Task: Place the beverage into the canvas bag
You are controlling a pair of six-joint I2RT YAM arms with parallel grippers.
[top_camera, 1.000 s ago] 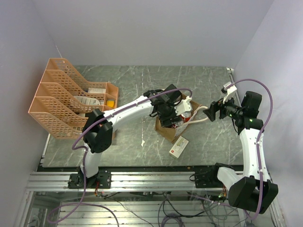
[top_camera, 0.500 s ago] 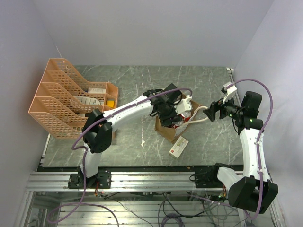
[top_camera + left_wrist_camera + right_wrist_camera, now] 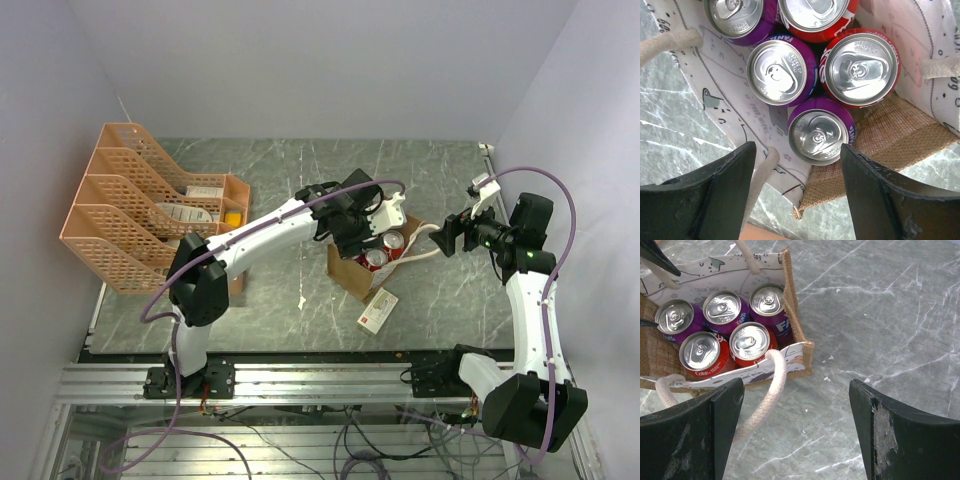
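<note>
Both jaws wide open, empty.

The desk (image 3: 300, 170) is a grey-green marbled slab veined with pale lines. Near its middle the canvas bag (image 3: 343, 272) stands upright with its mouth open, and one cream loop handle droops over its right side. Just beside the bag's near corner lies a small flat white box (image 3: 377, 310) with a red end. A small white scrap (image 3: 301, 300) lies on the stone to the bag's near left. Well to the bag's left stands the orange mesh rack (image 3: 120, 230). A few pale specks (image 3: 830, 358) dot the stone close by the bag.
</note>
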